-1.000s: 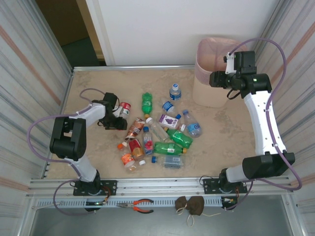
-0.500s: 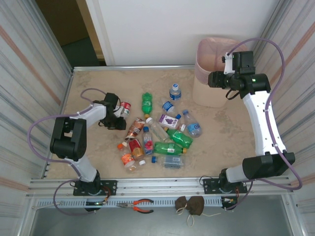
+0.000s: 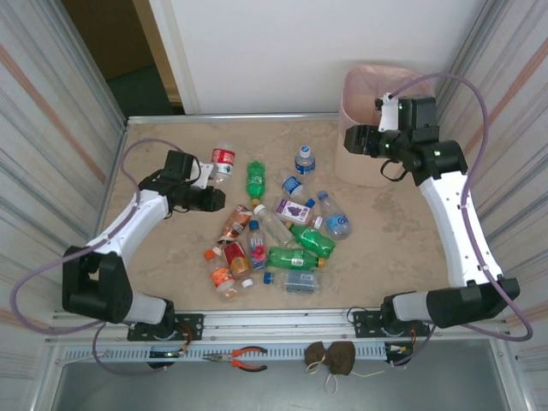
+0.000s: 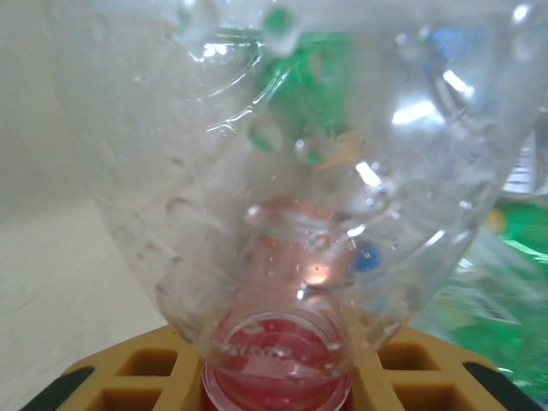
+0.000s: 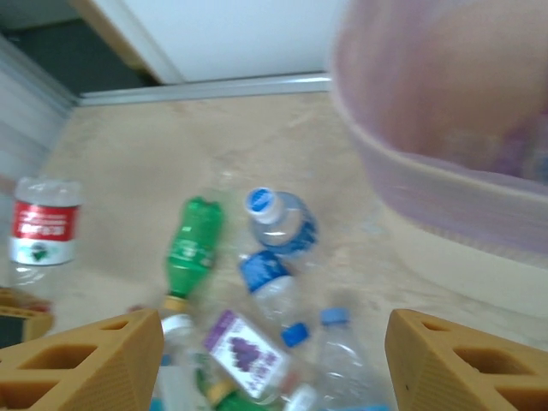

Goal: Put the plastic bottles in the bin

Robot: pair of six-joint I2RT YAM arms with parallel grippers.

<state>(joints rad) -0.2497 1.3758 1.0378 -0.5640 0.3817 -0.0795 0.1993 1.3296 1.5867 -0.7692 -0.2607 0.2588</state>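
Top external view puts the red-labelled clear bottle (image 3: 223,160) well to the left of the bin (image 3: 360,167), with the whole width of the heap between them. The left gripper (image 4: 278,377) holds it: in the left wrist view the jaws are closed narrow on its red-capped neck, the clear body pointing away from the camera. The other plastic bottles (image 3: 282,231) lie in a loose heap on the worktop (image 3: 385,240), left of the bin and nearer the arm bases. The right gripper (image 5: 274,360) hangs just beside the bin's left rim, its jaws about half apart with nothing between them. The step in hand looks like the carry after a pick. The next move calls for bringing the bottle over the worktop to the right gripper and parting the left jaws there, short of the bin; the right arm sits close to that path.
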